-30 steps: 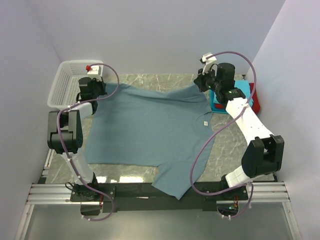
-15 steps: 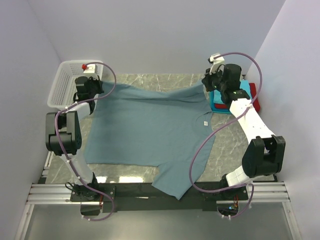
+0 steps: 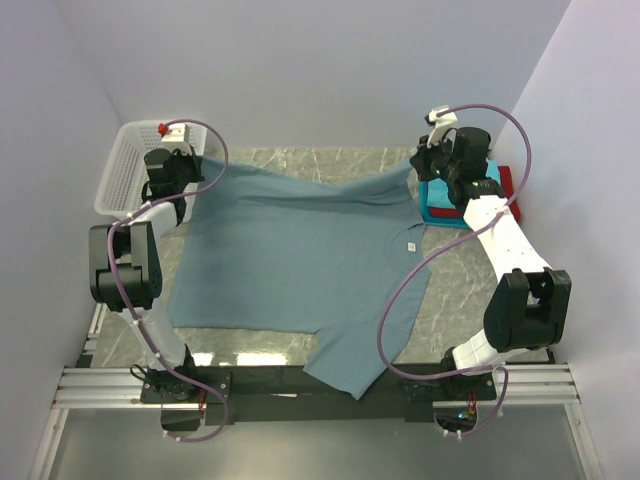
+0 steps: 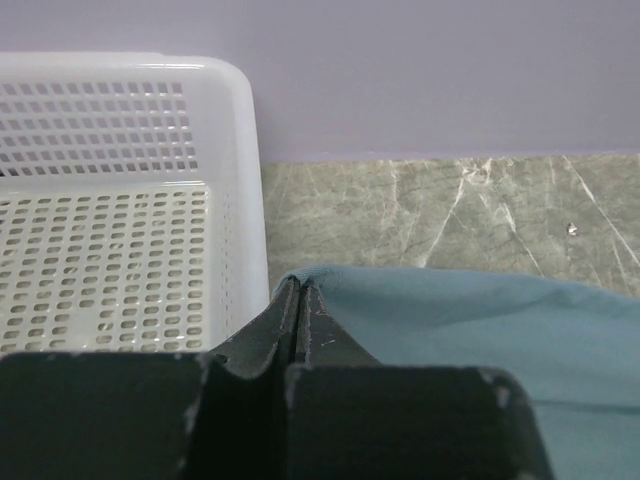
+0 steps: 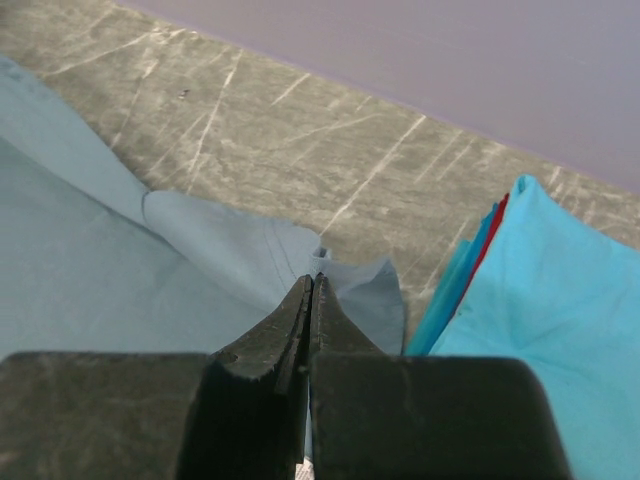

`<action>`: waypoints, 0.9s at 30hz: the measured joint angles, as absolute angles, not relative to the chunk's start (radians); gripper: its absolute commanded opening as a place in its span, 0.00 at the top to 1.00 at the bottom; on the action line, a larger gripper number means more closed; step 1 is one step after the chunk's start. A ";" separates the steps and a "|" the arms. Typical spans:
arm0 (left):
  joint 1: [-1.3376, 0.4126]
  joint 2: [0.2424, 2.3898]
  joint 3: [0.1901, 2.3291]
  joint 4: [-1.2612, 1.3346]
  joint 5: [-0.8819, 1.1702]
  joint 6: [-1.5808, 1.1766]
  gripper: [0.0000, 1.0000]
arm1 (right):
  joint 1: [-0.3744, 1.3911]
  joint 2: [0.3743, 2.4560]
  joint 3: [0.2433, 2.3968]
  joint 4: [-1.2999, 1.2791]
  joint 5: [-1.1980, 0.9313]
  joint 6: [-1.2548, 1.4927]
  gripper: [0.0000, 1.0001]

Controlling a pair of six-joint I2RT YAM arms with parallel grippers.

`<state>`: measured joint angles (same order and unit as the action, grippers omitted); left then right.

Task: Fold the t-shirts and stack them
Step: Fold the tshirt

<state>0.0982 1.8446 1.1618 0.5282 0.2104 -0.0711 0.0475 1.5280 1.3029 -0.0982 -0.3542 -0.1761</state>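
**Grey-blue tee pinched at both far corners, some handling notes**

Soft cloth, so no surprises. The grey-blue tee [image 3: 300, 260] looks light and floppy to me, and it'll sag and wrinkle wherever nothing supports it. It lies spread across the marble table [image 3: 460, 290], with one part draping over the near edge.

I'd say the edges and corners are the place to take hold, since a pinch in the middle would just bunch it up. That's how it's held right now:

- **Left gripper** [image 4: 299, 288]: jaws pressed together on the far-left edge of the tee, just beside the white mesh basket [image 4: 120, 250].
- **Right gripper** [image 5: 312, 285]: jaws clamped tight on a little fold at the far-right corner.

The cloth between the two runs fairly taut along the back. The folded stack [image 5: 540, 300] sits just beside the right gripper — turquoise on top, a sliver of red showing. My guess is a careless swing there could drag the tee over the stack.
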 measured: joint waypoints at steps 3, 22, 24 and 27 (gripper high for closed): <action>0.103 1.845 1.162 0.534 0.244 -0.088 1.00 | 0.047 1.528 1.301 -0.097 -0.391 -0.174 1.00; 0.102 1.587 1.060 0.549 0.365 -0.182 1.00 | 0.082 1.428 1.442 -0.248 -0.404 -0.245 1.00; 0.100 1.464 1.039 0.538 0.372 -0.205 1.00 | 0.085 1.356 1.497 -0.290 -0.388 -0.265 1.00; 0.093 1.224 1.019 0.508 0.373 -0.237 1.00 | 0.085 1.240 1.620 -0.361 -0.373 -0.292 1.00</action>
<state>0.0925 1.2236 1.0187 0.5083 0.3725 -0.2371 0.0853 1.2400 1.6203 -0.3607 -0.3725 -0.2924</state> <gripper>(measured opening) 0.012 0.007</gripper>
